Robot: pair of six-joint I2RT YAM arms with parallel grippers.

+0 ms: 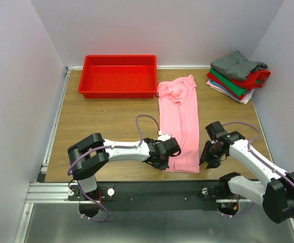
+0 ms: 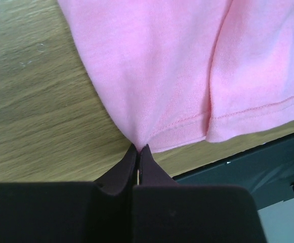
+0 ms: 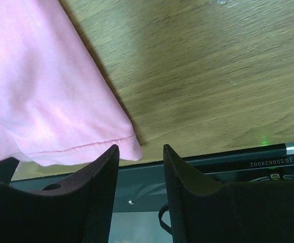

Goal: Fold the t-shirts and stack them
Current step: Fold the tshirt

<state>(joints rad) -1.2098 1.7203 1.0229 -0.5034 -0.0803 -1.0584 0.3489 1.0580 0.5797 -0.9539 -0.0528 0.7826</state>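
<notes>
A light pink t-shirt (image 1: 179, 121) lies folded into a long strip down the middle of the table, collar end far, hem near the front edge. My left gripper (image 1: 164, 163) is shut on the hem's near left corner (image 2: 141, 143), the cloth pinched between the fingertips. My right gripper (image 1: 206, 158) stands open at the hem's near right corner (image 3: 129, 147), which lies just beyond its left finger (image 3: 106, 167), nothing between the jaws. A stack of folded grey, red, green and pale t-shirts (image 1: 238, 76) sits at the far right.
A red plastic tray (image 1: 119, 76) stands at the far left of the table. The table's front edge and the dark metal rail (image 1: 152, 190) run just below the hem. White walls close in on both sides.
</notes>
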